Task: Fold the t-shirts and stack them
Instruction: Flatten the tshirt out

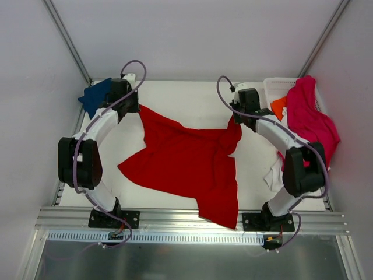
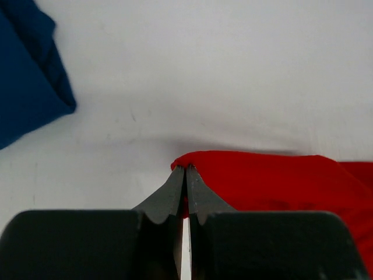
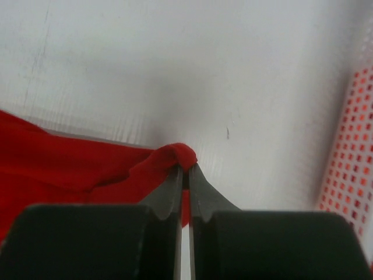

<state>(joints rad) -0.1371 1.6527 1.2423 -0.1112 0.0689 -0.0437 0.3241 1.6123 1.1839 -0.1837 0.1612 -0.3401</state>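
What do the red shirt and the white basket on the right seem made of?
The red shirt: soft matte cloth, likely cotton knit; it drapes, wrinkles and bunches at pinched corners. The white basket: probably stiff moulded plastic, its wall a regular grid of small holes.

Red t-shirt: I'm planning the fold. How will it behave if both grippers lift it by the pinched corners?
Probably floppy: the red t-shirt lies wrinkled and bunches where the left gripper and right gripper pinch it. Likely light, since fingertip pinches alone hold it. It would likely sag between the two grips and drag its near edge.
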